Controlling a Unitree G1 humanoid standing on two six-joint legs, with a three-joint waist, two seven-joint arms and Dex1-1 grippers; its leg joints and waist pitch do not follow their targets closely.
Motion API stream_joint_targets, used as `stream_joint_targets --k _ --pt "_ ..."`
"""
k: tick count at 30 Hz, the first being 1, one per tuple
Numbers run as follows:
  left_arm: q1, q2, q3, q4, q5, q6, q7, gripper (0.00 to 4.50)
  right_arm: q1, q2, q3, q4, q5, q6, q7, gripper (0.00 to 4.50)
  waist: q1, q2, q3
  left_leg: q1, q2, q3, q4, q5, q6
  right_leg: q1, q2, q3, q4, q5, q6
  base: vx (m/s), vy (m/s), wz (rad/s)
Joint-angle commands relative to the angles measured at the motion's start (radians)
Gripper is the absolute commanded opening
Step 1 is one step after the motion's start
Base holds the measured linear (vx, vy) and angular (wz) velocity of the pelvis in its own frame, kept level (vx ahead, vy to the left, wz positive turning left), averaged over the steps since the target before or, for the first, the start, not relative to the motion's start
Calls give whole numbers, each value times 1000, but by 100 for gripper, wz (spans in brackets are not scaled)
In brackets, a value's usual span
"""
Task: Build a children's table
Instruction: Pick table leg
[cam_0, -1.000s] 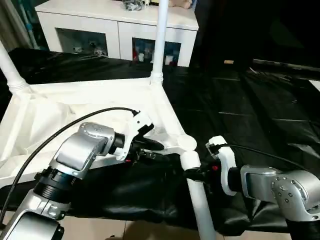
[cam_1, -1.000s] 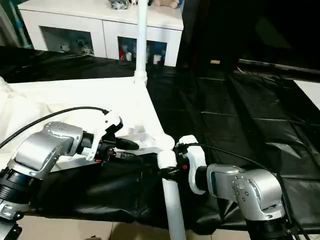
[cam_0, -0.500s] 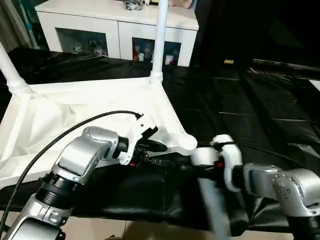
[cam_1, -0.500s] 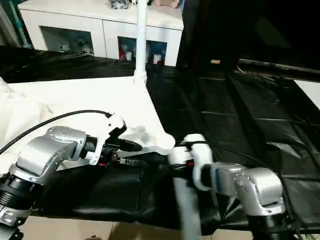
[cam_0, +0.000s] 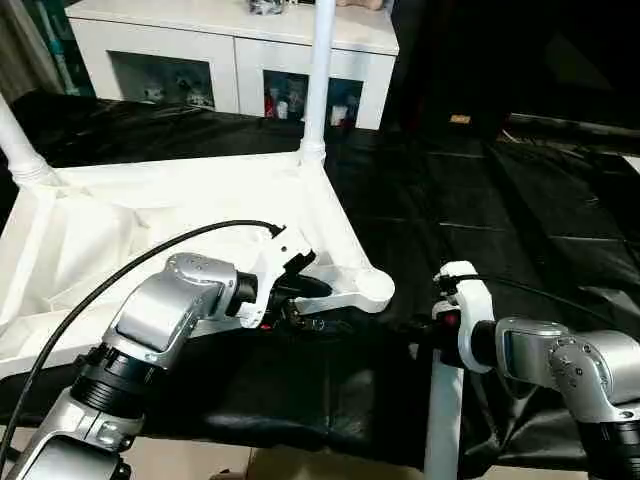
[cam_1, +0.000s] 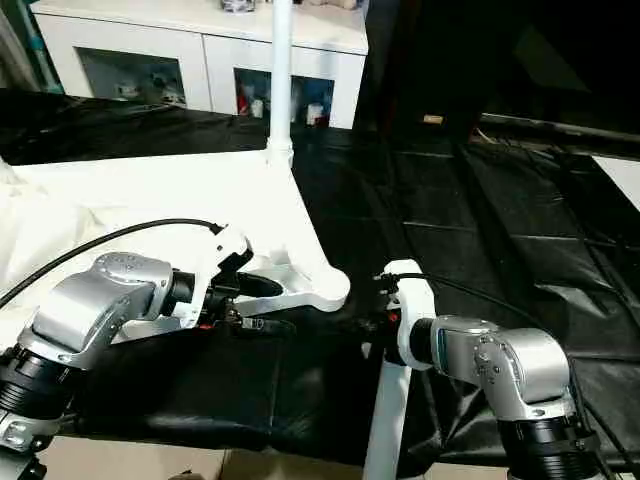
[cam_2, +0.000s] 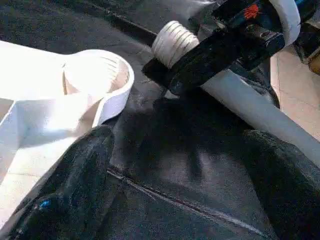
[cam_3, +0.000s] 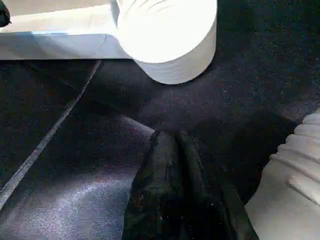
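Step in hand, judged: seating the loose leg (cam_0: 443, 430) in the empty corner socket (cam_0: 372, 289). Threaded end best lined up square over the socket before pressing and turning.

Tabletop (cam_0: 150, 215): one, upside down on the black-covered table (cam_0: 520, 200), beside the socket. Legs fitted: two, upright at the far corners. Loose leg: one, just right of the socket.

Left hand (cam_0: 310, 305): spread wide, empty, at the socket rim. Right hand (cam_0: 420, 330): closed, touching the leg's threaded end; grip unclear.
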Motion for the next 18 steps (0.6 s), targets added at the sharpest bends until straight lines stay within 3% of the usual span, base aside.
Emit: stream_joint_targets --k 1,3,4,7,13,18 --pt "-12 2 -6 -6 0 -11 7 448 -13 2 -24 11 -12 -22 -6 0 -3 14 -56 -2 -7 11 -66 -246 -39 56 -32 32 -71 -320 -87 0 0 0" --pt "-13 3 -7 -4 -2 -12 10 448 -23 24 -52 15 -8 -55 -13 0 -4 14 -57 -2 -7 10 -66 -255 -39 55 -34 31 -73 -339 -81 0 0 0" --pt "-13 4 -8 -3 -2 -13 11 450 -32 39 -76 22 0 -68 -18 29 -5 14 -57 -3 -7 9 -66 -254 -39 54 -33 31 -72 -338 -81 0 0 0" --pt "-14 7 -9 1 -2 -17 14 450 -66 64 -136 35 23 -86 -25 43 -8 14 -58 -2 -7 9 -66 -250 -41 54 -32 30 -69 -327 -86 0 0 0" --pt "-16 7 -11 7 -3 -20 19 450 -98 65 -181 -5 64 -56 -20 82 -5 12 -61 -2 -7 13 -62 -190 -34 59 -28 34 -55 -212 -117 0 0 0" --pt "-14 11 -13 8 -4 -24 26 450 -95 27 -200 -91 72 45 -33 122 -3 12 -59 -2 -8 13 -64 -195 -39 61 -29 34 -58 -246 -105 0 0 0"
